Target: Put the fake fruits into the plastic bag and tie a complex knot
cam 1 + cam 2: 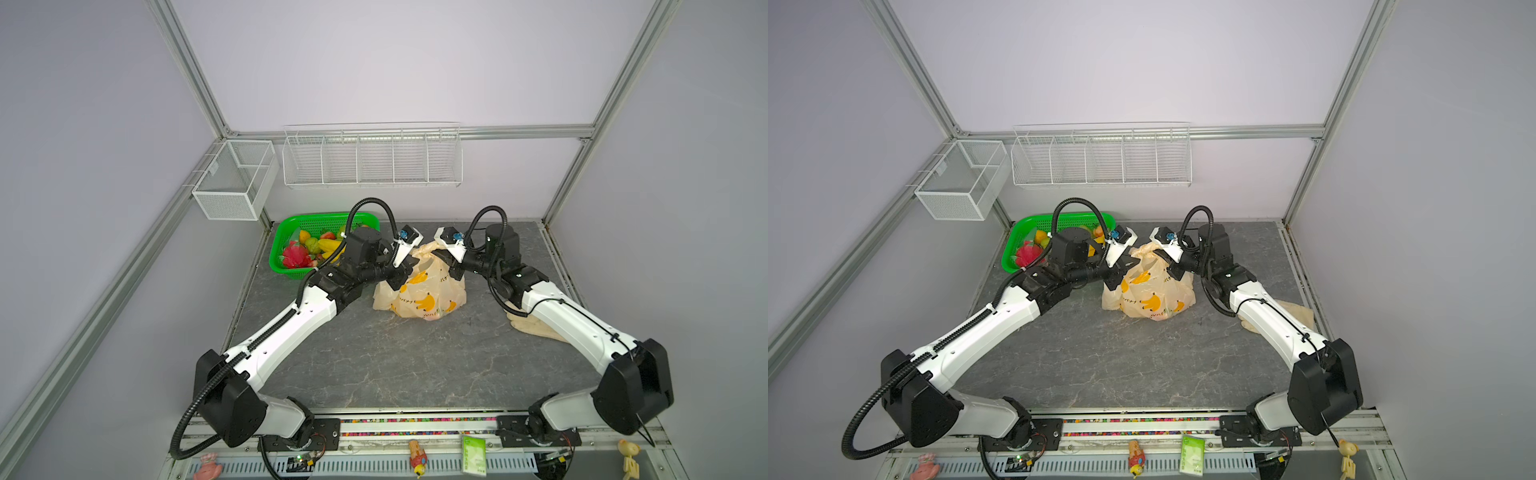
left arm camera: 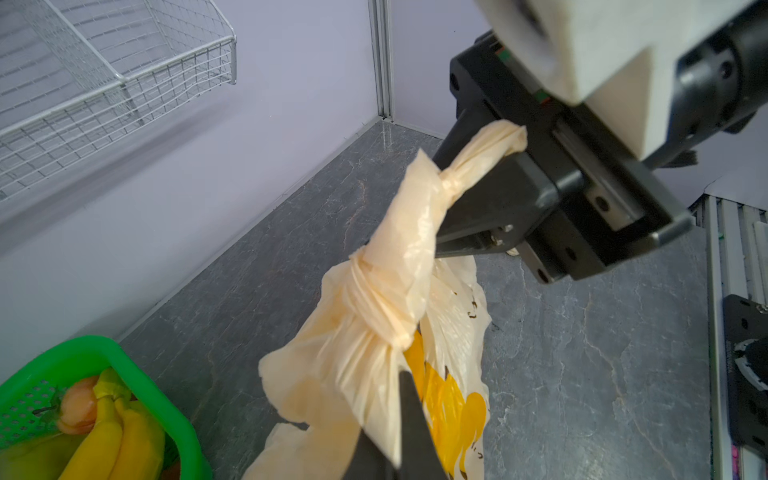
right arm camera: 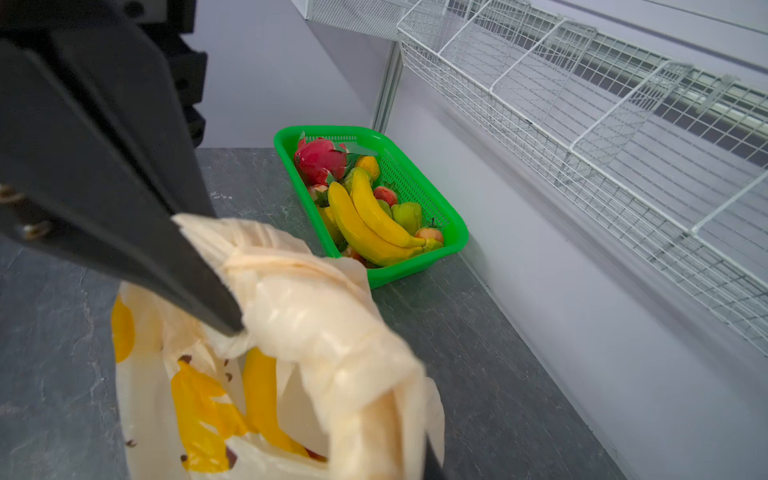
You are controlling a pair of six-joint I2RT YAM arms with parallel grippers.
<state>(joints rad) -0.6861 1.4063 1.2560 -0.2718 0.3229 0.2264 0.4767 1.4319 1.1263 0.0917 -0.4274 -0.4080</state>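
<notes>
Bag (image 1: 419, 297) sits on the table (image 1: 374, 357), toward the back edge. Left gripper (image 1: 411, 264) and right gripper (image 1: 444, 257) each pinch a handle tail. The knot (image 2: 374, 299) is strung between them left-to-right, so pulling straight apart should tighten it imo.

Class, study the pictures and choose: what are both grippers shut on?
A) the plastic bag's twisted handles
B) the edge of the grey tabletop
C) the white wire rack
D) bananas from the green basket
A: the left gripper and the right gripper each pinch a twisted cream handle of the plastic bag, above its printed body. The fake fruits lie apart in the green basket.
</notes>
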